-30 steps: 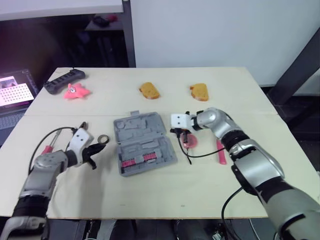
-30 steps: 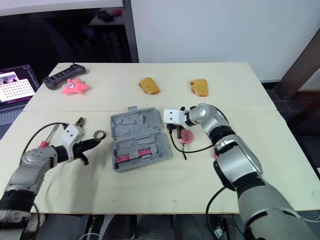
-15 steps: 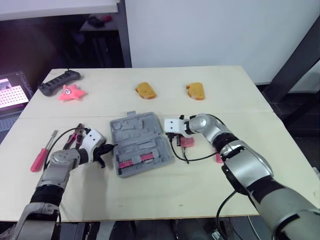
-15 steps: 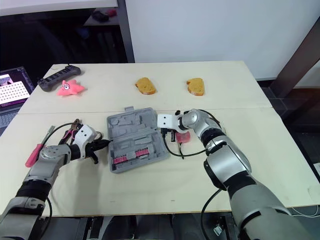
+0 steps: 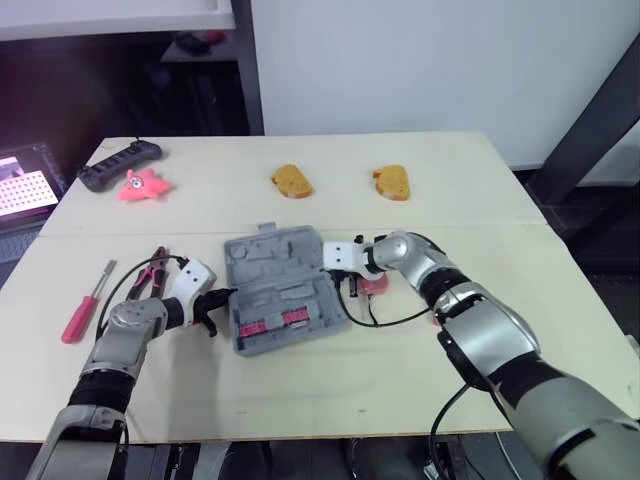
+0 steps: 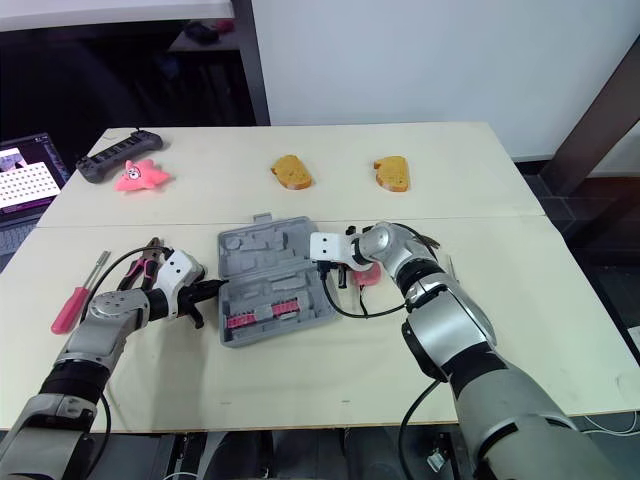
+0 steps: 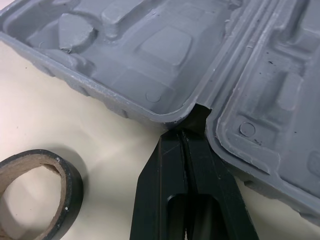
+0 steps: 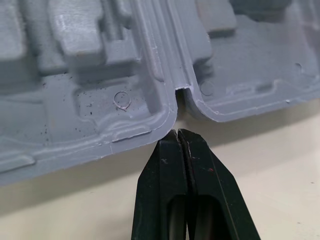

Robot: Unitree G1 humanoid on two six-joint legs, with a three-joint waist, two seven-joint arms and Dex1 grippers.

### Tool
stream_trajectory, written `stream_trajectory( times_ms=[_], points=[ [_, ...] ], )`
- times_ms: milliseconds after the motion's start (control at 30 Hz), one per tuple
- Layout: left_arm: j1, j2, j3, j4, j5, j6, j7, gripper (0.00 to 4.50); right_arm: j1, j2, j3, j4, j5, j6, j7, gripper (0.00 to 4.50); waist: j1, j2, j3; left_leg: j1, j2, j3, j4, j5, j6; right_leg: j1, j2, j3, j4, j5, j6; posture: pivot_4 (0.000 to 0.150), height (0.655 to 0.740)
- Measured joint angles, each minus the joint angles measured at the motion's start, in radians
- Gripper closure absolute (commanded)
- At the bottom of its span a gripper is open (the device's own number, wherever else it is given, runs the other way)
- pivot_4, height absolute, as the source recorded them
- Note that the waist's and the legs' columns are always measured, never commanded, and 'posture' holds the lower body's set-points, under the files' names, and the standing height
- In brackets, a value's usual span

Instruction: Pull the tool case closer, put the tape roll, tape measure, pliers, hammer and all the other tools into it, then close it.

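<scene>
Your open grey tool case (image 5: pixel 275 262) lies flat at the middle of the pale table (image 5: pixel 300 400), both halves facing up and a row of red bits (image 5: pixel 272 320) seated in the near half. The head views give you the layout. The left gripper (image 7: pixel 186 141) comes in at the case's left edge and the right gripper (image 8: pixel 178 135) at its right edge, each at the hinge line.

The wrist views give you the contact. On the left, the two black fingers are pressed together with nothing between them, and their tip sits right in the notch where the two halves meet. On the right, the fingers are likewise pinched flat together and empty. Their tip stops just short of the matching notch, and a sliver of table shows between it and the plastic rim.

The left wrist camera also gives you the tape roll (image 7: pixel 72 192), flat on the table just beside the left fingers and outside the case.

From the head you can see the pliers (image 5: pixel 155 268) behind the left wrist and the red-handled screwdriver (image 5: pixel 80 315) farther out toward the left edge. The round pink tape measure (image 5: pixel 378 286) sits just beside the right gripper. All of them are on the table, outside the case.
</scene>
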Motion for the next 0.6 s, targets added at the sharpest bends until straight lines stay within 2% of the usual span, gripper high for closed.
stream_trajectory(
  times_ms=[267, 600],
  points=[
    [-0.003, 0.001, 0.000, -0.006, 0.011, 0.011, -0.002, 4.50, 0.018, -0.010, -0.025, -0.017, 0.009, -0.045, 0.131, 4.46, 0.000, 0.000, 0.000, 0.000, 0.000, 0.000, 0.000, 0.000, 0.000, 0.000, 0.000, 0.000, 0.000, 0.000, 0.000, 0.150, 0.7150],
    [-0.020, 0.006, 0.000, 0.014, 0.018, 0.011, -0.027, 4.50, 0.045, -0.021, -0.054, -0.040, 0.018, -0.047, 0.161, 4.46, -0.001, 0.000, 0.000, 0.000, 0.000, 0.000, 0.000, 0.000, 0.000, 0.000, 0.000, 0.000, 0.000, 0.000, 0.000, 0.150, 0.7150]
  ],
)
